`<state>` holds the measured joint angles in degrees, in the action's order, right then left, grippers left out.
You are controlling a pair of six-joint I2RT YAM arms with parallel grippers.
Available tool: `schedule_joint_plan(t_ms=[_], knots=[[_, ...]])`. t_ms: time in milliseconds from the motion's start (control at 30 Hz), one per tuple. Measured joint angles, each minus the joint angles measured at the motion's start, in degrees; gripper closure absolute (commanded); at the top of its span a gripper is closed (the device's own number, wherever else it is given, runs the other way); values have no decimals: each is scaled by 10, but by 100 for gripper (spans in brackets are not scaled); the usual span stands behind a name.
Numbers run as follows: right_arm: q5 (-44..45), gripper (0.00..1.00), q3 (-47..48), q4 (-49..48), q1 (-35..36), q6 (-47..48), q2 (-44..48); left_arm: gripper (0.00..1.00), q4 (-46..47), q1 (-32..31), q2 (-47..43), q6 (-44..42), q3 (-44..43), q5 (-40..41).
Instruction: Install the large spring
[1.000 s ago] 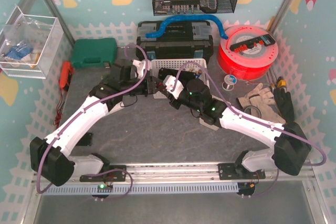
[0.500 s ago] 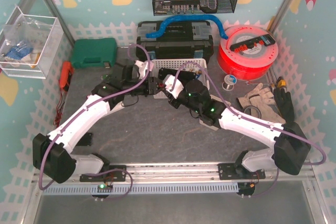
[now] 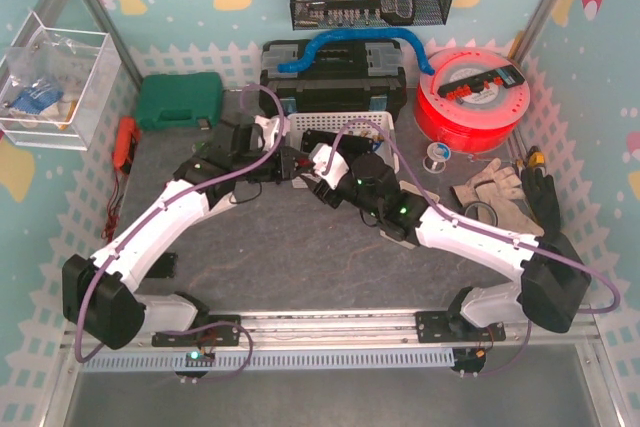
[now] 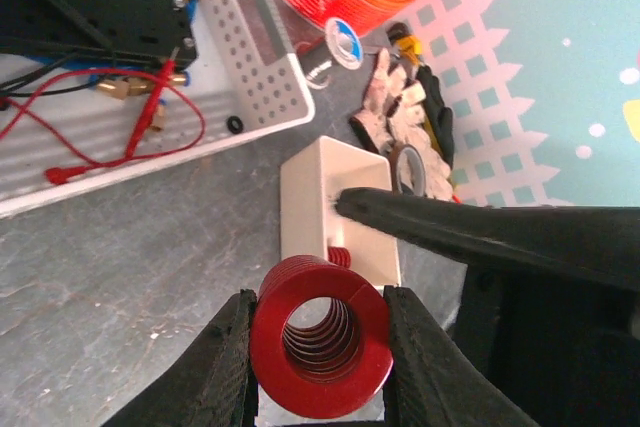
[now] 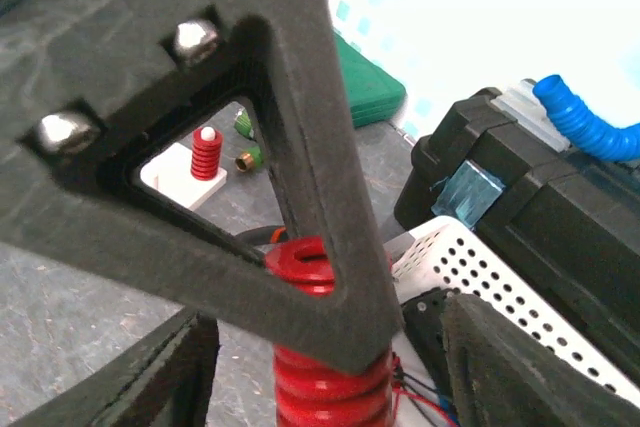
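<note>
The large spring [image 4: 300,282], a thick red coil, is seen end-on in the left wrist view, with my left gripper [image 4: 318,339] shut on its sides. In the right wrist view it [image 5: 322,392] stands upright behind the left gripper's black finger [image 5: 300,147]. My right gripper [image 5: 330,352] is open, its pads standing apart on either side of the coil. Just beyond lies a white base block [image 4: 335,192] with a small red spring [image 4: 340,255] on it. From above, both grippers [image 3: 290,164] [image 3: 318,173] meet in front of the white basket.
A white perforated basket [image 3: 345,132] holds a black device and red wires. Behind it stand a black toolbox [image 3: 335,82], a green case [image 3: 178,100] and a red filament spool [image 3: 470,92]. Gloves [image 3: 500,187] and a tape roll [image 3: 480,211] lie at the right.
My right gripper has opened and let go of the large spring. My left gripper has closed onto it. Both arms have barely moved.
</note>
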<state>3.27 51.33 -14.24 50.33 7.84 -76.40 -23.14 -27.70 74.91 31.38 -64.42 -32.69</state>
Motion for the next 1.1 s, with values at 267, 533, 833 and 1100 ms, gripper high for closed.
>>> schedule_joint_plan(t_ms=[267,533,833,1100], knots=[[34,1,-71,9,3,-39,71,100,-67,37,-10,13,-11,109],[100,1,-145,24,3,-90,174,100,-180,129,-64,69,-9,316],[163,1,-154,42,3,-112,195,100,-250,251,-117,140,60,459],[185,1,-168,61,3,-122,220,100,-257,337,-119,185,128,487]])
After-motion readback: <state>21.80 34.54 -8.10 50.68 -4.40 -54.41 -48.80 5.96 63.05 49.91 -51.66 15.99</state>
